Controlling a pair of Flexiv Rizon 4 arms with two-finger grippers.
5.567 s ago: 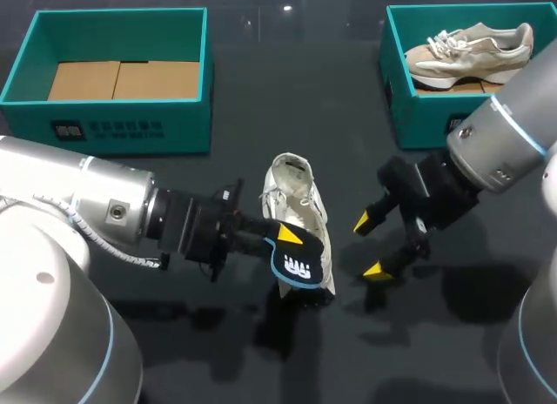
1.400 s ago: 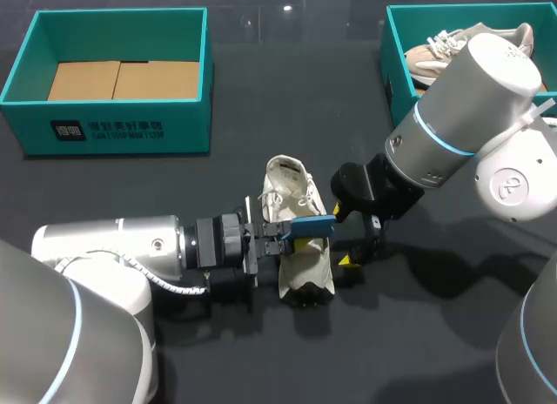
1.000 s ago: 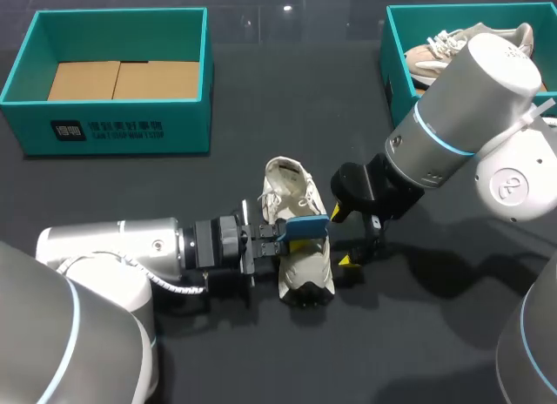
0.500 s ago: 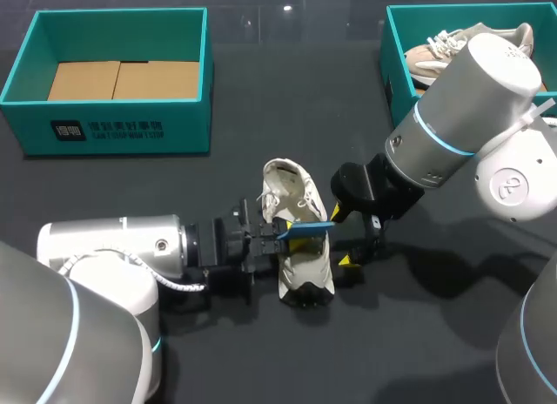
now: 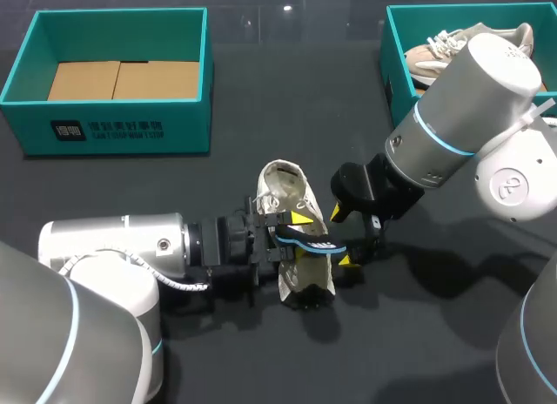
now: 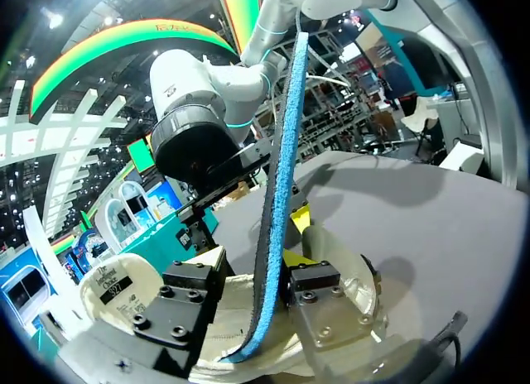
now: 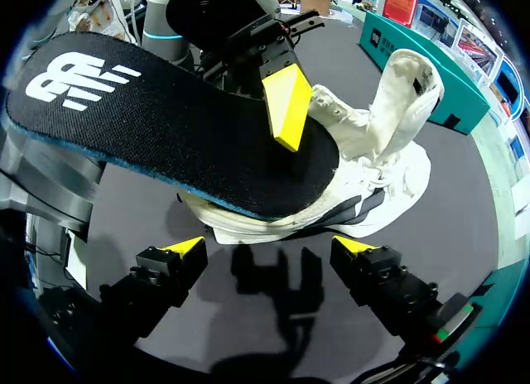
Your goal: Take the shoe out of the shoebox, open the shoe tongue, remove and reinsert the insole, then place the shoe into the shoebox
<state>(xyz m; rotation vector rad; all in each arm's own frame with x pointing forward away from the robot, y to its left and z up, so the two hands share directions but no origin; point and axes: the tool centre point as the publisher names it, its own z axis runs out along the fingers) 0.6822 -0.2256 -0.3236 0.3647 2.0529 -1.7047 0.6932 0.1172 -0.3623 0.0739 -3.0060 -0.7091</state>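
- Left gripper [image 5: 296,226] stays clamped on the insole [image 5: 312,239], one yellow-tipped finger on its upper face and the other under it
- Over the last second it rolls the insole from edge-on to slightly tilted, so the black face and blue foam rim now show just above the mouth of the shoe [image 5: 285,188]
- In the left wrist view the insole runs between the fingers as a thin blue strip, with the white upper spread beneath
- The shoe sits on the table [image 5: 261,360] midway between its left and right edges, nearer the near edge, and leans a little more toward the left arm than before
- Right gripper [image 5: 341,239] has stopped moving: its fingers are spread wide, holding nothing, low beside the shoe's right side
- Removal looks finished and reinsertion seems to be starting; the insole's toe end probably needs angling down into the opening
- The empty shoebox [image 5: 122,125] waits at the far left corner
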